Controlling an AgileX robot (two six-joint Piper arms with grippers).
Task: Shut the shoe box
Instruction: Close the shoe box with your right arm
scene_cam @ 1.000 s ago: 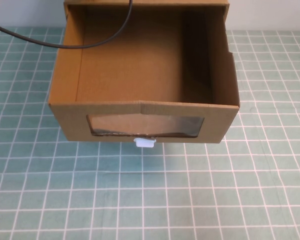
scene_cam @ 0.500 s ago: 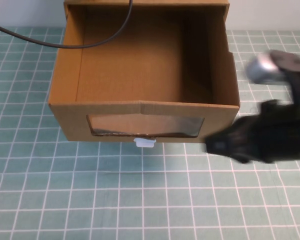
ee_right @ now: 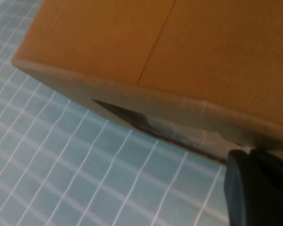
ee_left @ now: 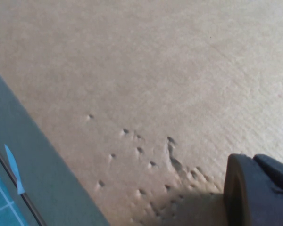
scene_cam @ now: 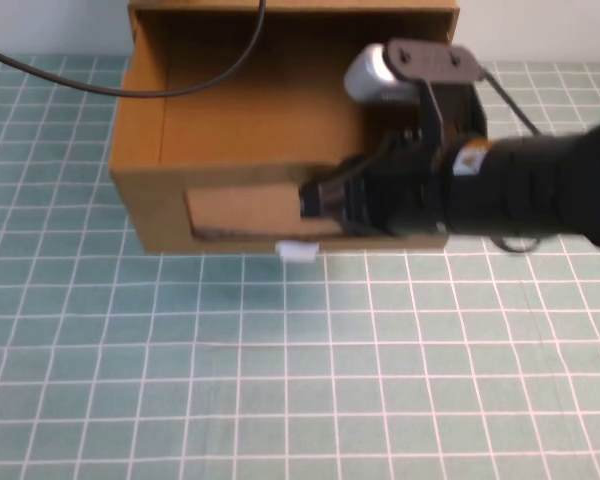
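Your shoe box (scene_cam: 230,140) sits at the far middle of the table (scene_cam: 280,380), drawer partly out toward you. Your right gripper (scene_cam: 315,203) lies across its front from the right, above the pull tab (scene_cam: 298,252). Your left gripper (ee_left: 259,188) is close against cardboard.

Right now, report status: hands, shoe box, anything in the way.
Right hand against the shoe box front window, fingers unclear. Left hand close over bare cardboard, out of the high view. Drawer not shut. Black cable drapes across the box.
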